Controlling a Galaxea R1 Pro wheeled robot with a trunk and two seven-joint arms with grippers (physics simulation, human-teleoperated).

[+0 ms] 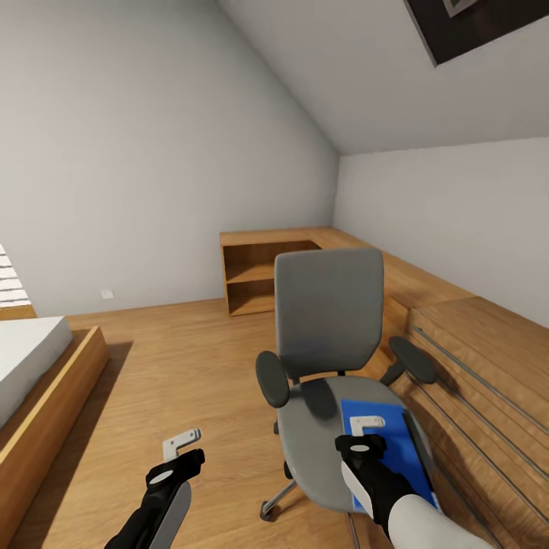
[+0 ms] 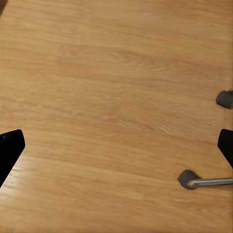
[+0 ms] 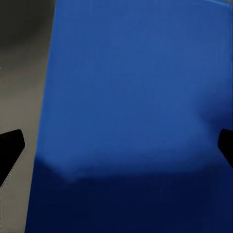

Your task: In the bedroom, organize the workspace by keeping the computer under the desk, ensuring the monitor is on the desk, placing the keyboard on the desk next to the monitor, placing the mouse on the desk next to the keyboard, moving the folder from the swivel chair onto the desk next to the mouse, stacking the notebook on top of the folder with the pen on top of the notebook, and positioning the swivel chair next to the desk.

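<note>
The folder [image 1: 381, 442] lies on the swivel chair [image 1: 328, 381], not yet lifted. The right claw [image 1: 366, 431] hovers over it, jaws apart; the left claw [image 1: 183, 446] is also spread, holding nothing.

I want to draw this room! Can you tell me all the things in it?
swivel chair: one, grey with black armrests, on the wood floor facing the robot
folder: one, bright blue, flat on the chair seat
low cabinet: one, light wood, against the far wall
bed: one, white in a wood frame, far left
left gripper: one, black, open over the floor
right gripper: one, black, open above the folder
</note>
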